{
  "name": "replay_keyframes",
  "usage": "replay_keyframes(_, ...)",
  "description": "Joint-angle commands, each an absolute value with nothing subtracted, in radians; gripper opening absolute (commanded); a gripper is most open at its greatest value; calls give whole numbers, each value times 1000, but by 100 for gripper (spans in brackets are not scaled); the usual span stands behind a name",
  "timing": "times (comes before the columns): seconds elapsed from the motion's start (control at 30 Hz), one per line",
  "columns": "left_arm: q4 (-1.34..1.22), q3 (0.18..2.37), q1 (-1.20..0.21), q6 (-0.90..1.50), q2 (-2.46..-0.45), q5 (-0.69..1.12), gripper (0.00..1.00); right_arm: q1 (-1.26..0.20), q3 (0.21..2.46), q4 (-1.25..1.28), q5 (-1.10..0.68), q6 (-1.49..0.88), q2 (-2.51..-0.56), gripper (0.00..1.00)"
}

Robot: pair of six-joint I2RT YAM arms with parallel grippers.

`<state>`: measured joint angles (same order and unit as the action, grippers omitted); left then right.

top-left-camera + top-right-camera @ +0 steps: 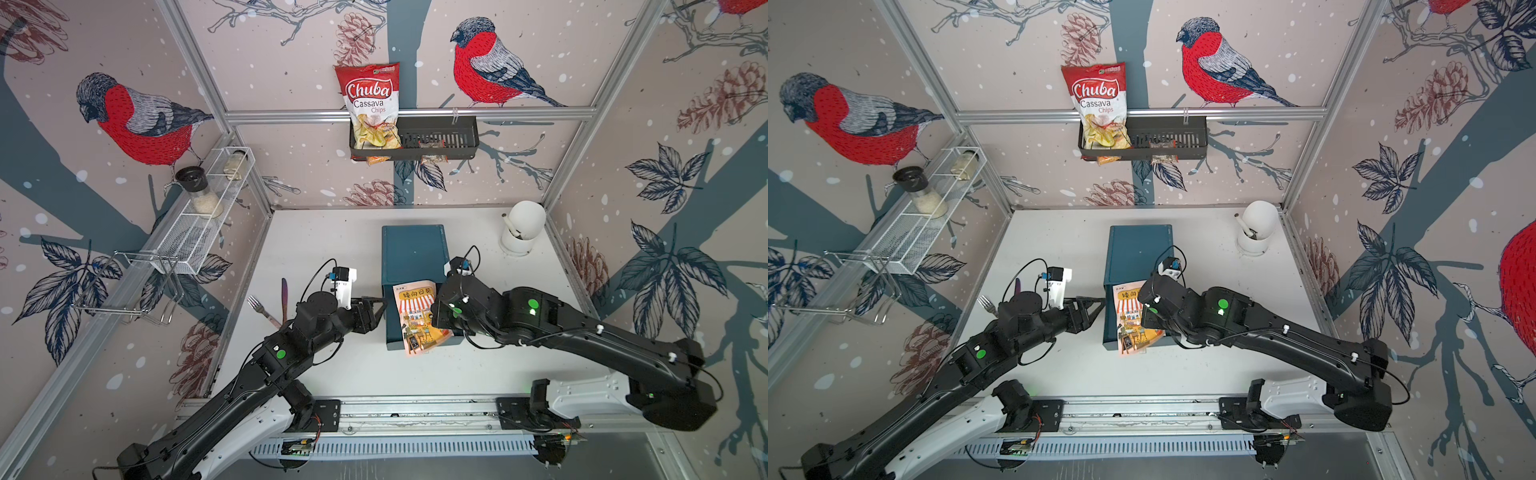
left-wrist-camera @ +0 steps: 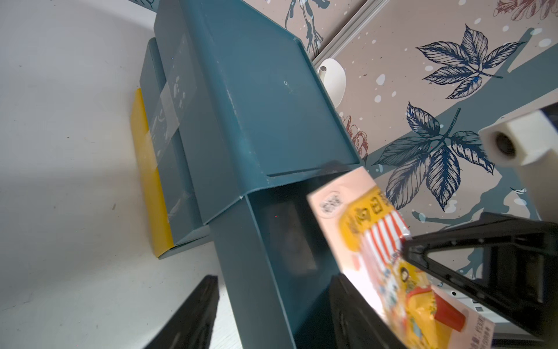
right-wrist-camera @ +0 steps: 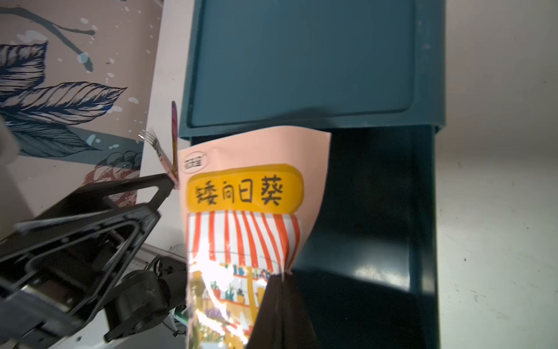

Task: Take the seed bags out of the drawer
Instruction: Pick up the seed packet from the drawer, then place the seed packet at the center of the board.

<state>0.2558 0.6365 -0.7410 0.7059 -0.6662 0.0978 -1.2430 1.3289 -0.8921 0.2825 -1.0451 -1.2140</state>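
Orange-yellow seed bag with striped awning print is over the pulled-out drawer, tilted, top edge by the teal cabinet mouth, bottom end hanging past the drawer front. Right gripper is pinched closed on the packet's right edge. Left gripper is partly spread, holding nothing, tips at the drawer wall on the left-arm side. The drawer's inside is dark and I can't tell what's in it.

The cabinet sits mid white table, which is scuffed, with a yellow strip along the cabinet's base. Fork and purple-handled utensil lie left of the cabinet, behind the left arm. White cup is behind-right of the cabinet in the corner.

The walls have bird and pinecone wallpaper. Black basket is on the wall behind the cabinet, with a Chuba chips bag in it. Wire shelf with jars is on the left wall.
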Motion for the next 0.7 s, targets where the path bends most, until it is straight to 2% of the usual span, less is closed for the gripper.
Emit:
replay_keyframes(0.0, 250, 650, -741, 706, -665, 81, 63, -1266, 1339, -881, 310, -988, -1179, 0)
replay_keyframes(0.17, 252, 657, -741, 700, -667, 78, 63, -1249, 1336, -932, 446, -995, -1079, 0)
replay_keyframes(0.3, 256, 660, -741, 696, -660, 80, 63, -1095, 1288, -992, 565, -1058, -941, 0)
replay_keyframes(0.47, 269, 659, -741, 696, -661, 74, 63, -766, 1138, -998, 556, -1046, -817, 0)
replay_keyframes(0.67, 279, 675, -741, 693, -673, 72, 63, -217, 876, -843, 305, -867, -808, 0)
